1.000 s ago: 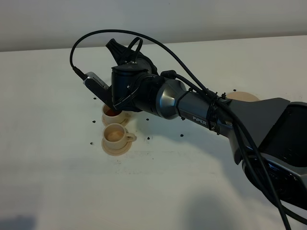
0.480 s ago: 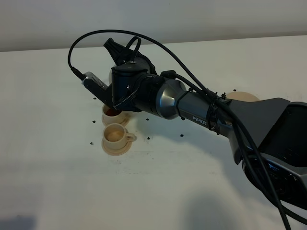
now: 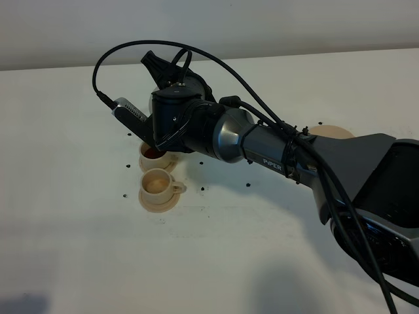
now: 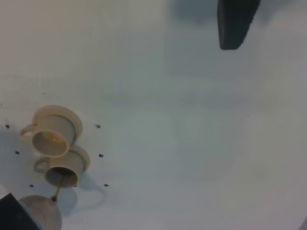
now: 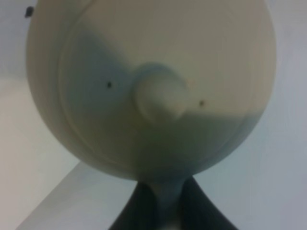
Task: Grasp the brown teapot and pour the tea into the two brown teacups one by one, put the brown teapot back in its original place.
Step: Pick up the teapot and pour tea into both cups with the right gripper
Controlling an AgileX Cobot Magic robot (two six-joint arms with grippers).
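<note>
My left claw (image 4: pixel 235 24) shows one finger only; its opening cannot be determined. The near teacup (image 3: pixel 157 184) and far teacup (image 3: pixel 152 152) stand on saucers just beside each other. My right claw (image 5: pixel 158 203) is clamped on the handle of the teapot (image 5: pixel 153 86), above the far teacup. A thin stream (image 4: pixel 56 188) of tea enters that cup. The disc (image 3: pixel 330 131) lies well right.

- right arm (image 3: pixel 262 147): rounded silver-grey and black shells
- white PIPER lettering (image 3: pixel 273 163) on forearm
- black cables (image 3: pixel 141 43), strapped on with ties
- right gripper (image 5: pixel 160 206): black
</note>
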